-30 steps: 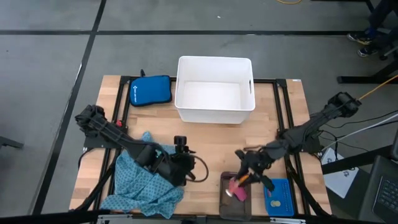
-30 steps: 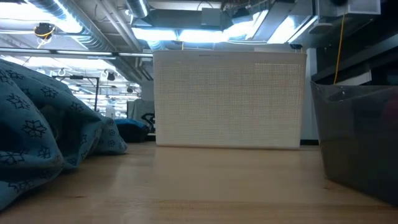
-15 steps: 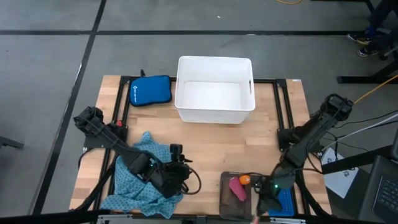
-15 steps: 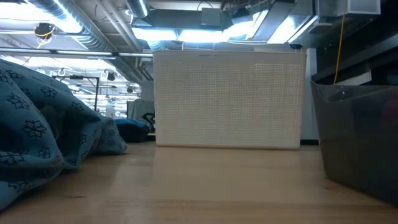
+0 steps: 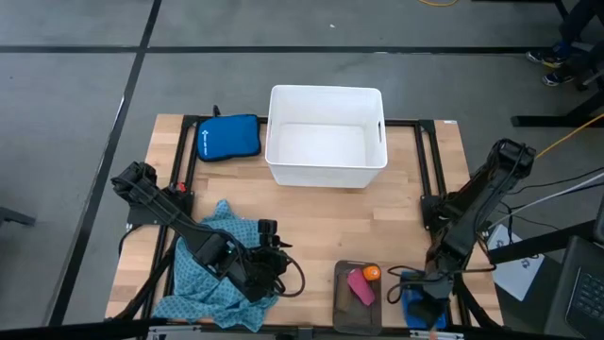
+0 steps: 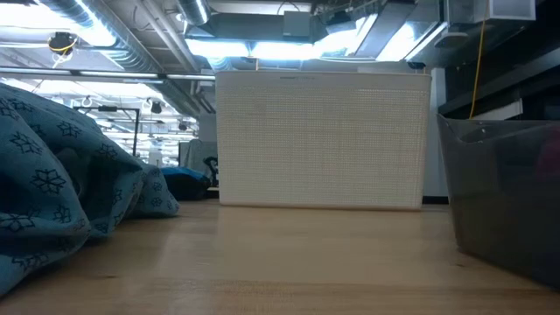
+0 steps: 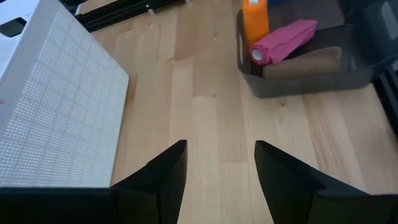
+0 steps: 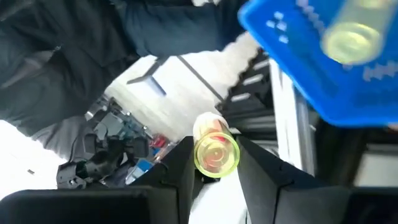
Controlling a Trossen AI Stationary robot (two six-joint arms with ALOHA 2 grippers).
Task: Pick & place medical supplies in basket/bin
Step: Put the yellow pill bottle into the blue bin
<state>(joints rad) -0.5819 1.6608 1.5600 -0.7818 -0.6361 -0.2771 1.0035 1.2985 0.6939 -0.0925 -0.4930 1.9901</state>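
The teal dotted cloth (image 5: 203, 283) lies bunched at the table's near left (image 6: 52, 201). My left gripper (image 5: 274, 267) hovers open at its right edge, over bare wood (image 7: 217, 162). The dark-grey tray (image 5: 342, 304) holds the pink piece (image 7: 283, 40), the orange piece (image 7: 255, 18) and a tan roll (image 7: 301, 62). My right gripper (image 5: 427, 310) is over the small blue basket (image 8: 298, 56), shut on a small clear yellowish vial (image 8: 216, 152). A similar vial (image 8: 351, 37) lies in the basket. My right gripper pinches the small vial between its two fingers (image 8: 180, 168). The vial's round end (image 8: 216, 154) faces the wrist camera, so it lies along the fingers. It is lifted clear of the basket and table.
The big white tub (image 5: 326, 175) stands at the far middle of the table (image 6: 324, 140). A royal-blue zip pouch (image 5: 228, 138) lies to its left. Bare wood stretches between the tub and the tray. Black frame rails run along the table's sides.
My right gripper has swung from over the dark tray toward the table's near right corner, ending over the blue basket. My left gripper has shifted slightly toward the near edge beside the cloth.
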